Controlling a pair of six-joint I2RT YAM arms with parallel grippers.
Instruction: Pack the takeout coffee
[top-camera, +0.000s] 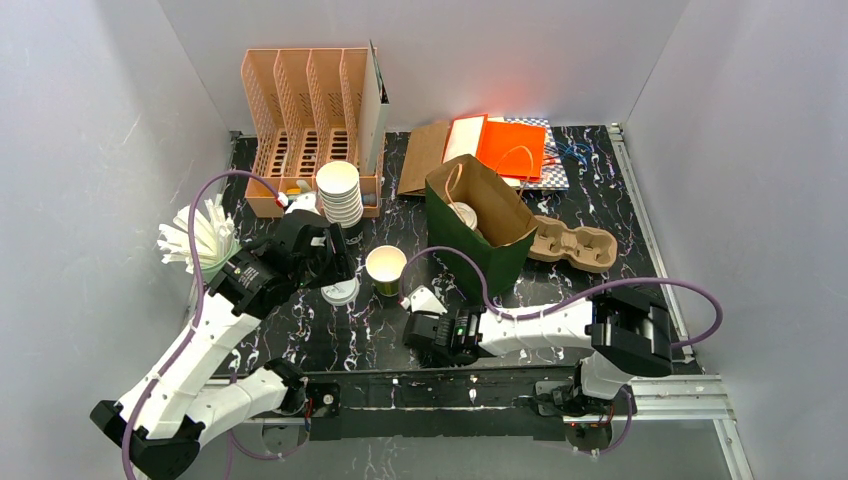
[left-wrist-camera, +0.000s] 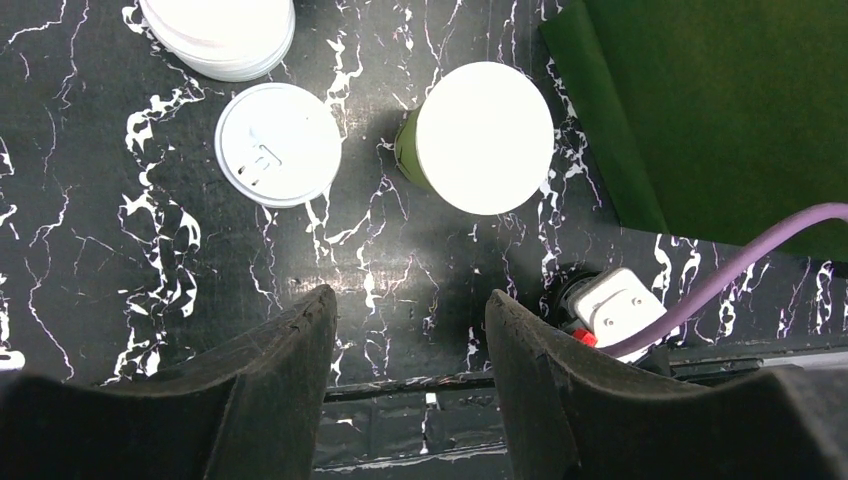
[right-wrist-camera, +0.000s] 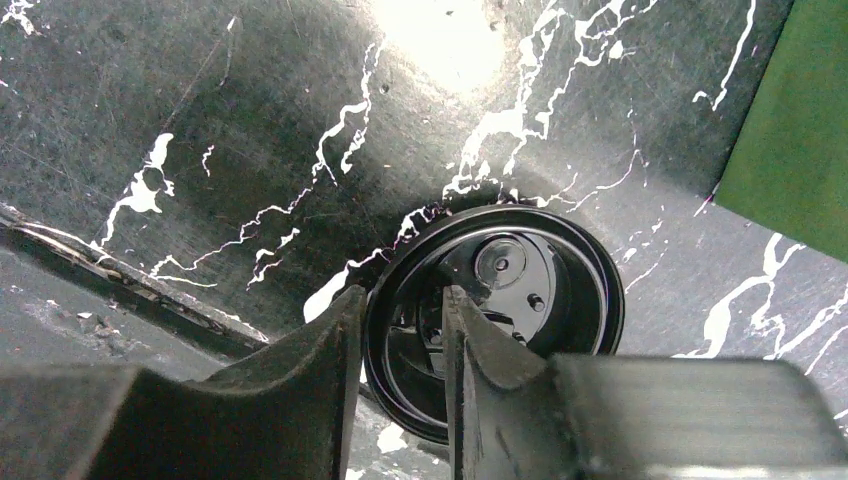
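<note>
Top external, table (top-camera: 345, 340): black w/ white veins;
Green bag (top-camera: 497, 262): open, upright, mid-table;
L gripper (left-wrist-camera: 410, 300): fingers wide apart; holds nothing; above the table;
R gripper (right-wrist-camera: 402, 300): closing on rim of black lid (right-wrist-camera: 560, 300);
Cup (top-camera: 386, 268): upright on table, no lid on; between green bag & white lid (top-camera: 341, 291);
White lid: flat on table, just left of cup;
Black lid: low by the table

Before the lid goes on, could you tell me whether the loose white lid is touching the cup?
Apart. The left wrist view shows a strip of dark marbled table between the white lid and the cup.
</note>
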